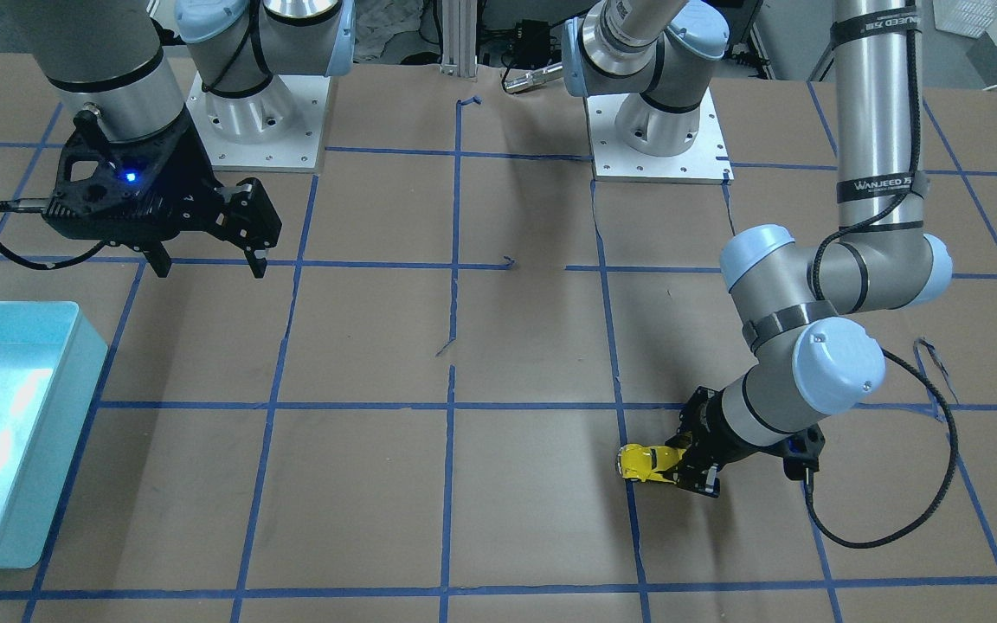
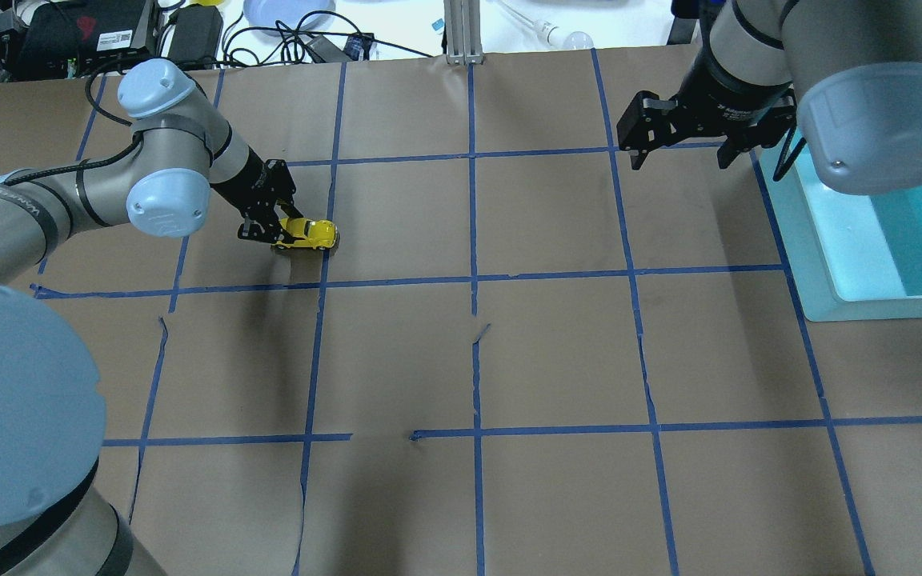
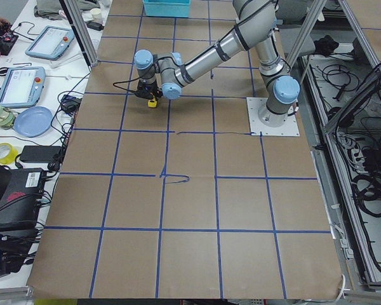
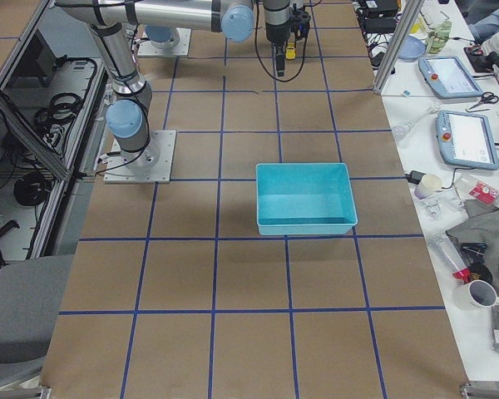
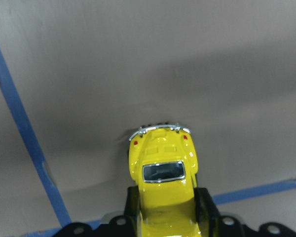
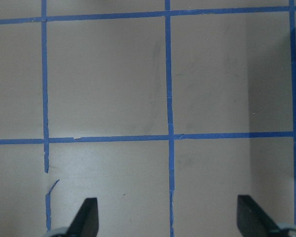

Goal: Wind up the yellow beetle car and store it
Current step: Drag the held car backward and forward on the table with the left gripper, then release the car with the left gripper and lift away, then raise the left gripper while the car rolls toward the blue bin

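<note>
Gripping car (image 1: 646,461) in left jaws, on counter (image 1: 533,346); wind-up step, I judge. Next: drag backward, pressed down. Right jaws wide.

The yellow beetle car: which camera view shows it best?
The left wrist view: the yellow beetle car is large, clamped in the left gripper. Overhead and front views show it small; side views, a speck; right wrist view, nothing.

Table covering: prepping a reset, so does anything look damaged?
Yes. Several blue tape lines are broken and peeling near the centre, and one line has a gap.
</note>
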